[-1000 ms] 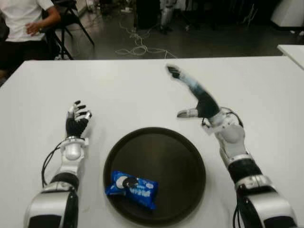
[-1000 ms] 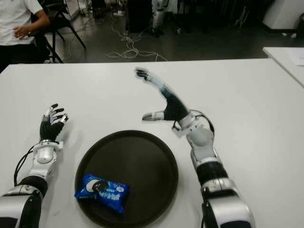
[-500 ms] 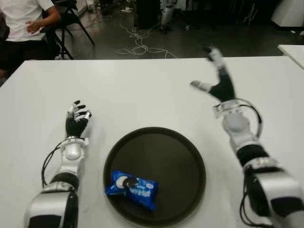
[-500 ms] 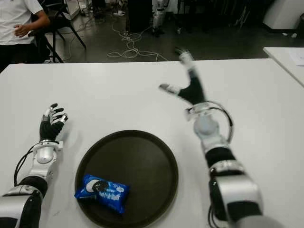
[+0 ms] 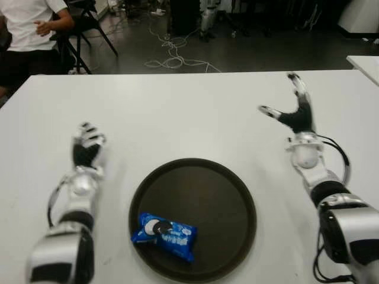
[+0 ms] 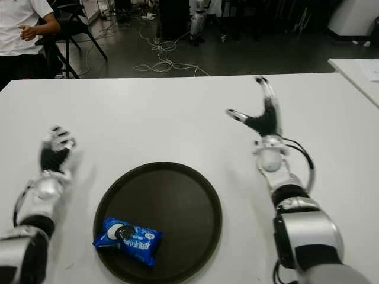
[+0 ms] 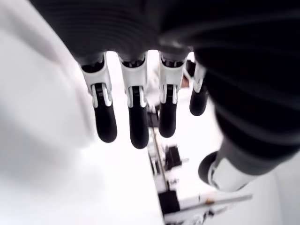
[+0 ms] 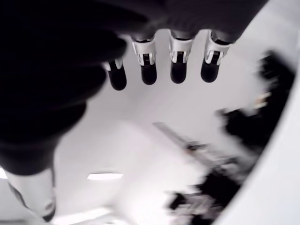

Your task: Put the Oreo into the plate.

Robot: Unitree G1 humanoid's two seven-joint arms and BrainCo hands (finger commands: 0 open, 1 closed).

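Observation:
A blue Oreo packet (image 5: 164,235) lies inside the dark round plate (image 5: 219,195), near its front left rim. My left hand (image 5: 87,146) shows left of the plate above the white table, fingers relaxed and holding nothing. My right hand (image 5: 294,109) is raised to the right of the plate and beyond it, fingers spread and pointing up, empty. The left wrist view shows straight fingers (image 7: 134,118) with nothing between them. In the right wrist view the fingers (image 8: 178,63) are likewise extended and bare.
The white table (image 5: 177,112) stretches behind the plate to its far edge. A person in a white shirt (image 5: 26,23) sits beyond the far left corner beside a chair. Cables lie on the dark floor behind. Another table corner (image 5: 364,62) shows at far right.
My right hand swung rightward from above the plate's far rim to the table's right side, staying open. My left hand shifted slightly left and up. The Oreo packet stayed in the plate.

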